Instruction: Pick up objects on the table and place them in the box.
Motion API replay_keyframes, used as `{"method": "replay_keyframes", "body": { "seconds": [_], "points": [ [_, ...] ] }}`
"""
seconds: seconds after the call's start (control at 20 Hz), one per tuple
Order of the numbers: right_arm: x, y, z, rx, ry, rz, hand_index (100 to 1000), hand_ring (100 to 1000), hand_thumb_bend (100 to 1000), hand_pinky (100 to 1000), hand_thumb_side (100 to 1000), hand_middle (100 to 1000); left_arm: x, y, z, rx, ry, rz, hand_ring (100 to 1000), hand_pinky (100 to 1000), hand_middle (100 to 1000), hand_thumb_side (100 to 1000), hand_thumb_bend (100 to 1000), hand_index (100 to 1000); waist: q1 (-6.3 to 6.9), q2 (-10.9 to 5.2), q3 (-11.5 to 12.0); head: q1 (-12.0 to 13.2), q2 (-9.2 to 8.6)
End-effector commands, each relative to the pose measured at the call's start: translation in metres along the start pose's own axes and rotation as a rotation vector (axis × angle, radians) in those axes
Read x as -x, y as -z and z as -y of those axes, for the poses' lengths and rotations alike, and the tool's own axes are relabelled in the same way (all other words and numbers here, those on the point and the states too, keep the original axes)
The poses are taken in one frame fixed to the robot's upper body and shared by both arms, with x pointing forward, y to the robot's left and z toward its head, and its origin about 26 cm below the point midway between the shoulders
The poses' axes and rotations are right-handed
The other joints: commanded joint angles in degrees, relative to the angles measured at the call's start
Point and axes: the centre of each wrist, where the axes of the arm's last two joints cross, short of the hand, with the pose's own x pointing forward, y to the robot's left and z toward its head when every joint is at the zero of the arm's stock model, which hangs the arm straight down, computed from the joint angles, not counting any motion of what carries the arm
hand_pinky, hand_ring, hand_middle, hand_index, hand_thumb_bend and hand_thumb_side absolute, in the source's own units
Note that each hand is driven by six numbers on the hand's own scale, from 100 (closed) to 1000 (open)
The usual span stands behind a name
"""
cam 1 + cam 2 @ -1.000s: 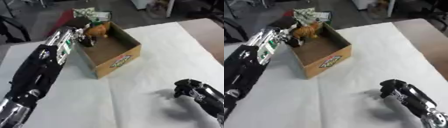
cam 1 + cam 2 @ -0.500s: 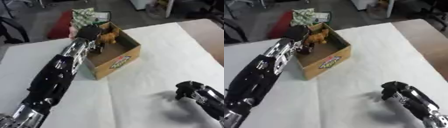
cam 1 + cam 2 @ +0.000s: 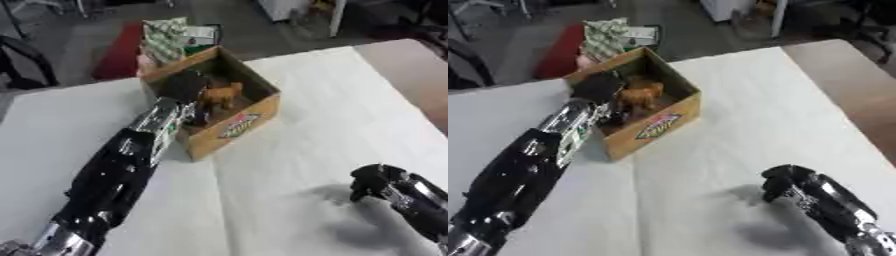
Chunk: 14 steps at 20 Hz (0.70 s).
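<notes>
Left hand (image 3: 185,86) in box (image 3: 254,117) beside orange object (image 3: 222,93), green-patterned item (image 3: 164,37) behind

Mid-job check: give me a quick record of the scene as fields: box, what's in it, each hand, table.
box: open cardboard box, far left part of the table, green and yellow logo on its front wall
contents: orange-brown toy inside
left hand: left hand reaching into the box beside the toy; finger state unclear
right hand: right hand low at the near right, fingers curled, holding nothing
table: white table
</notes>
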Motion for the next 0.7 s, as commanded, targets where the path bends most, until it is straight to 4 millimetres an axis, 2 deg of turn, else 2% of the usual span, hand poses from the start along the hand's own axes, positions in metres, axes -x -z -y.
{"method": "replay_keyframes", "body": {
  "seconds": [0.05,0.25,0.3,0.4,0.5,0.7],
  "points": [
    [-0.008,0.002,0.006,-0.003,-0.022,0.02,742,570,100,613,602,567,0.0,0.002,-0.005,0.037,0.005,0.02,707,740,620,223,329,742,-0.36,-0.76,-0.04,-0.13,-0.55],
    [-0.008,0.002,0.006,-0.003,-0.022,0.02,742,570,100,613,602,567,-0.001,0.002,-0.01,0.081,0.008,0.027,707,740,620,223,329,742,-0.37,-0.76,-0.03,-0.16,-0.56],
    [-0.008,0.002,0.006,-0.003,-0.023,0.019,741,570,100,613,601,566,0.0,0.002,-0.012,0.086,0.013,0.027,825,808,795,635,783,867,-0.33,-0.78,-0.03,-0.2,-0.54],
    [-0.008,0.002,0.006,-0.001,-0.022,0.018,741,570,100,613,600,566,0.003,0.002,-0.017,0.098,0.009,0.024,856,838,835,796,933,886,-0.4,-0.82,0.04,-0.31,-0.46],
    [-0.007,0.002,0.006,0.0,-0.022,0.018,741,570,100,613,600,566,0.007,0.002,-0.028,0.092,0.01,0.019,873,850,853,862,963,895,-0.41,-0.9,0.12,-0.43,-0.43],
    [-0.007,0.0,0.006,0.005,-0.02,0.017,741,570,100,613,598,566,0.017,-0.001,-0.049,0.067,0.01,0.01,905,875,891,936,1000,918,-0.47,-1.07,0.35,-0.84,-0.34]
  ]
}}
